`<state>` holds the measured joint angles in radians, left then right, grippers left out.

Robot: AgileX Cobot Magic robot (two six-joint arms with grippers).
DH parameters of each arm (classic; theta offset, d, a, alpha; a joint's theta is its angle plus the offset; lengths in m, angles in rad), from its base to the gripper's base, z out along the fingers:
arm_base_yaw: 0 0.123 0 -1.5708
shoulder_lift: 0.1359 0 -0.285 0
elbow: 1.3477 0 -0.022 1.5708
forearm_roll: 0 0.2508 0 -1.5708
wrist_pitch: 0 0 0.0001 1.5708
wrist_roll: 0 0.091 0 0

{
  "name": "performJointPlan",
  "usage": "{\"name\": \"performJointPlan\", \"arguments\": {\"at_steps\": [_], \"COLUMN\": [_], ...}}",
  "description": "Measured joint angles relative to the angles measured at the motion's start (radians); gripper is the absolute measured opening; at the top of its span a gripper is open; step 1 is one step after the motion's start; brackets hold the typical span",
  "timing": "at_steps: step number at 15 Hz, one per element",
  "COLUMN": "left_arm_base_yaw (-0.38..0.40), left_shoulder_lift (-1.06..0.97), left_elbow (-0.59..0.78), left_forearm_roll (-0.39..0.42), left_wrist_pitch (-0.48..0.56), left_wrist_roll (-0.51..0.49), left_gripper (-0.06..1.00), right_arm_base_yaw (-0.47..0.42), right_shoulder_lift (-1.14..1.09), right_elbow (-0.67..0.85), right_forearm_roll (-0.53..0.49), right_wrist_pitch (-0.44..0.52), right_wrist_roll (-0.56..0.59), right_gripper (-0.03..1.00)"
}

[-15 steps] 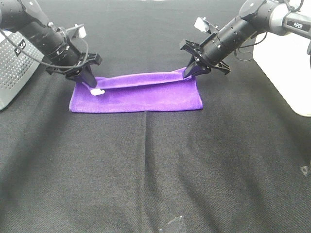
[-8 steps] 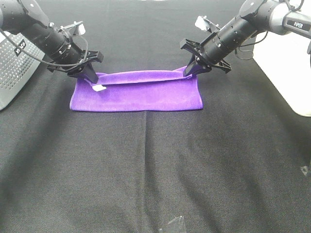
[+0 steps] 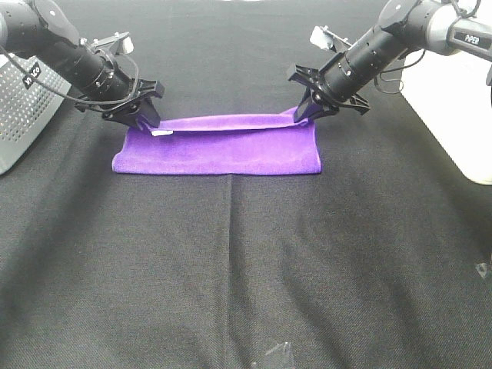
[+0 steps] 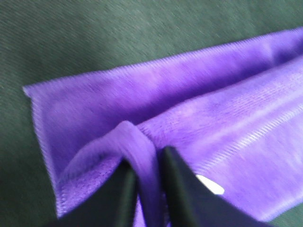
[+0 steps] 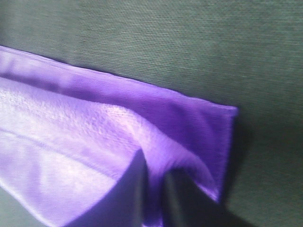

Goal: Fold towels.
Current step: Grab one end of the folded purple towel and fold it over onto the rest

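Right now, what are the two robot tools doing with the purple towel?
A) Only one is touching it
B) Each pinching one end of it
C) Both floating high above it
B: the left tool and the right tool each pinch a fold of the purple towel.
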<state>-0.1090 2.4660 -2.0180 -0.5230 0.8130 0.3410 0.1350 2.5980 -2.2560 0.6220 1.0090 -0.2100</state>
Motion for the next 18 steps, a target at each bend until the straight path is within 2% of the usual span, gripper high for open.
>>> {"name": "performJointPlan", "arguments": {"at_steps": [1,4,5,7,9,11,13,14,17,18], "left_arm_base_yaw": [0.0,0.0,0.0,0.0,0.0,0.0,0.003,0.019,0.092,0.116], "left_shoulder_lift": [0.0,0.0,0.0,0.0,0.0,-0.002,-0.001,0.006,0.048,0.062], "left_elbow": [0.0,-0.004,-0.016,-0.071,-0.145,-0.189,-0.192,-0.192,-0.192,-0.192], "left_forearm_roll": [0.014,0.066,0.096,0.151,0.218,0.307,0.349,0.304,0.086,0.048], "left_wrist_pitch": [-0.01,-0.016,-0.003,0.077,0.212,0.34,0.393,0.397,0.403,0.403], "left_wrist_roll": [-0.005,-0.045,-0.079,-0.111,-0.115,-0.123,-0.112,-0.07,0.011,0.033], "left_gripper": [0.47,0.6,0.65,0.71,0.73,0.73,0.73,0.73,0.73,0.73], "right_arm_base_yaw": [0.0,0.0,0.0,0.0,0.0,0.0,0.0,0.0,0.0,0.0], "right_shoulder_lift": [0.0,0.0,0.0,-0.014,-0.051,-0.102,-0.138,-0.144,-0.145,-0.147], "right_elbow": [0.0,0.0,0.0,0.0,-0.001,-0.002,-0.002,-0.002,-0.002,-0.002], "right_forearm_roll": [-0.01,-0.072,-0.1,-0.142,-0.155,-0.157,-0.157,-0.163,-0.183,-0.183], "right_wrist_pitch": [-0.003,-0.022,-0.022,-0.021,0.012,0.1,0.19,0.199,0.204,0.204], "right_wrist_roll": [0.003,0.019,0.019,0.019,0.019,0.015,0.014,0.016,0.027,0.027], "right_gripper": [0.24,0.57,0.63,0.68,0.69,0.69,0.69,0.69,0.69,0.69]}}
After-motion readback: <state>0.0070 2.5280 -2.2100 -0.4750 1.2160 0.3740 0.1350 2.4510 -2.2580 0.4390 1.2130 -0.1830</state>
